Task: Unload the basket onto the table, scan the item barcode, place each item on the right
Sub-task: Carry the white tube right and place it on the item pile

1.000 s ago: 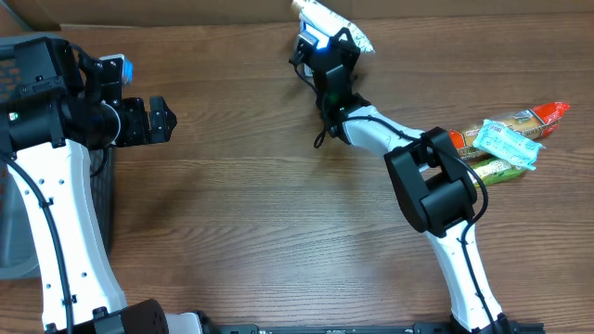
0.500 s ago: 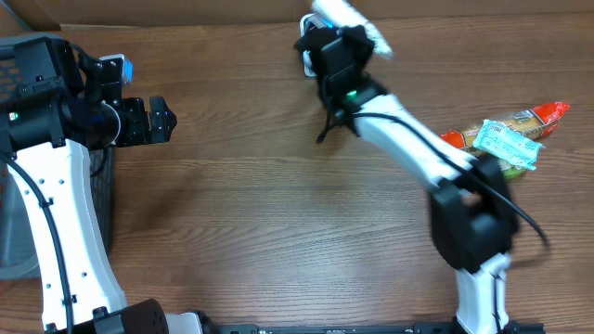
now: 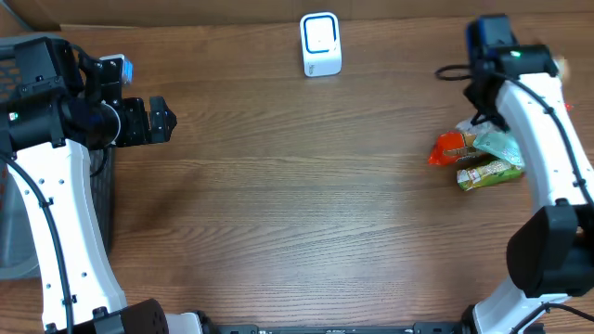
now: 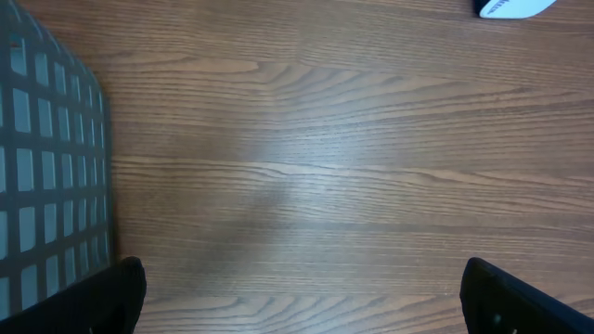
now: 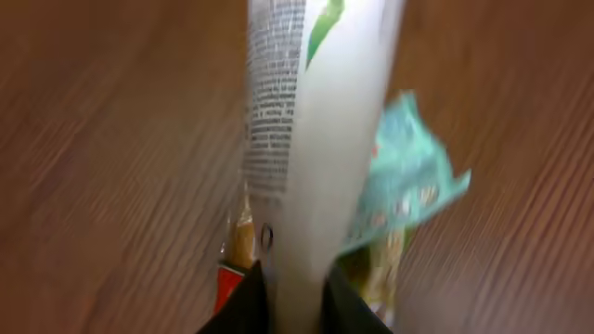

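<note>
In the right wrist view my right gripper (image 5: 295,278) is shut on a white packet (image 5: 316,111) with small black print and a green mark. The packet hangs blurred above a pile of snack packets (image 5: 408,186). From overhead, my right arm (image 3: 534,111) reaches over that pile (image 3: 478,160) at the right of the table. The white scanner (image 3: 321,44) with a blue rim stands at the far middle, well left of the right arm. At the left, my left gripper (image 3: 158,119) is open and holds nothing; its fingertips (image 4: 111,297) frame bare wood.
A dark mesh basket (image 4: 46,167) stands at the left edge, beside the left arm. The scanner's corner (image 4: 515,7) shows at the top right of the left wrist view. A cardboard wall (image 3: 186,11) runs along the table's far edge.
My right arm swung from in front of the scanner to the right, carrying the white packet over the snack pile. The scanner is now uncovered. The left arm stayed still.
</note>
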You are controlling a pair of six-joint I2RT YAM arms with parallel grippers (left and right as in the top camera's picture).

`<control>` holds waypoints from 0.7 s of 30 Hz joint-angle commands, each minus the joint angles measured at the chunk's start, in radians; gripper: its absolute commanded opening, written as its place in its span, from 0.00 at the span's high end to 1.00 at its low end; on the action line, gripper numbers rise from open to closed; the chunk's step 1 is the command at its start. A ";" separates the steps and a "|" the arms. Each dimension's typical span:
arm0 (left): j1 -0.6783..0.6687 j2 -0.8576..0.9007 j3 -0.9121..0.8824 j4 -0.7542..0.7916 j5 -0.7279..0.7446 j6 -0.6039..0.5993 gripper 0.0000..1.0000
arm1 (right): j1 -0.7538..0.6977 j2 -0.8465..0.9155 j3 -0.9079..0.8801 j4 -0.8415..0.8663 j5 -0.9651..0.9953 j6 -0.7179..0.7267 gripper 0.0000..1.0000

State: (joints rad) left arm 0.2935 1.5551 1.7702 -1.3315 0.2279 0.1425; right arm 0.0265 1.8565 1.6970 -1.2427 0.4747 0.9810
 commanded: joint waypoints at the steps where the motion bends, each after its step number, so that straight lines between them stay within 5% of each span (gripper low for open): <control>1: -0.001 0.003 0.011 0.001 -0.002 0.026 0.00 | -0.070 -0.008 -0.050 0.010 -0.215 0.421 0.82; 8: -0.001 0.003 0.011 0.001 -0.002 0.026 0.00 | -0.108 -0.008 -0.108 0.015 -0.274 0.491 0.87; 11: -0.001 0.003 0.011 0.001 -0.003 0.026 0.00 | -0.108 -0.009 -0.105 0.010 -0.267 0.475 0.57; 15: -0.001 0.003 0.011 0.001 -0.003 0.026 0.00 | -0.108 -0.010 -0.058 0.010 -0.267 0.322 0.51; 21: -0.001 0.003 0.011 0.001 -0.003 0.026 0.00 | -0.082 -0.065 0.122 -0.008 -0.325 -0.164 0.21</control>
State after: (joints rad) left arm 0.2935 1.5551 1.7702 -1.3312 0.2279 0.1425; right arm -0.0792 1.8561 1.7004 -1.2469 0.1940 1.1431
